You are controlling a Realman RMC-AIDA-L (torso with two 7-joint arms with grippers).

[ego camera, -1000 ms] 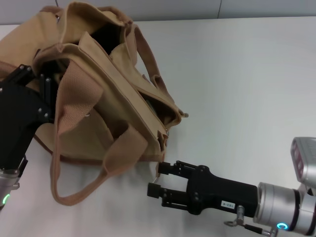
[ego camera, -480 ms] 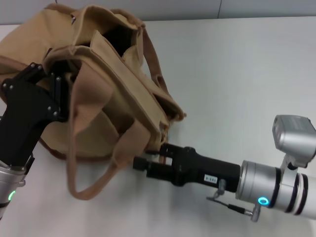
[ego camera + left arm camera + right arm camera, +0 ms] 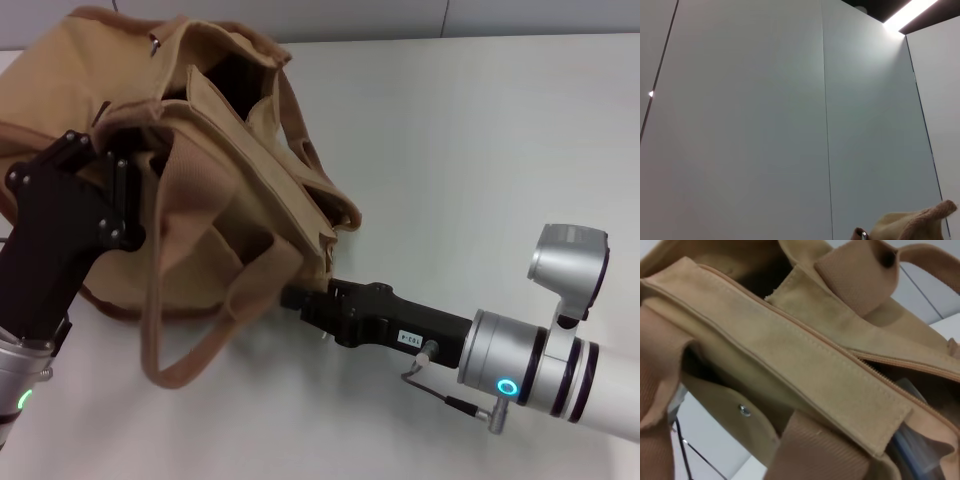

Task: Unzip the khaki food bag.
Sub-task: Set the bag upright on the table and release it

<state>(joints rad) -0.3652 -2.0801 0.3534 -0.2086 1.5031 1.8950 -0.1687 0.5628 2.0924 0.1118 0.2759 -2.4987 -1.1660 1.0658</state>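
The khaki food bag lies tilted at the table's far left, its top gaping open and a brown webbing handle hanging toward me. My left gripper is shut on the bag's left side by the handle base. My right gripper is partly open and closing, its tip against the bag's near lower end; I cannot tell whether it pinches anything. The right wrist view shows the bag's top flap, an open zipper track and a metal snap. The zipper pull is not visible.
The white table stretches right of the bag. The left wrist view looks up at a pale wall, with a bit of the bag at its edge.
My right gripper has partly closed and moved in to the bag's near end. My left gripper and the bag have shifted only a little.
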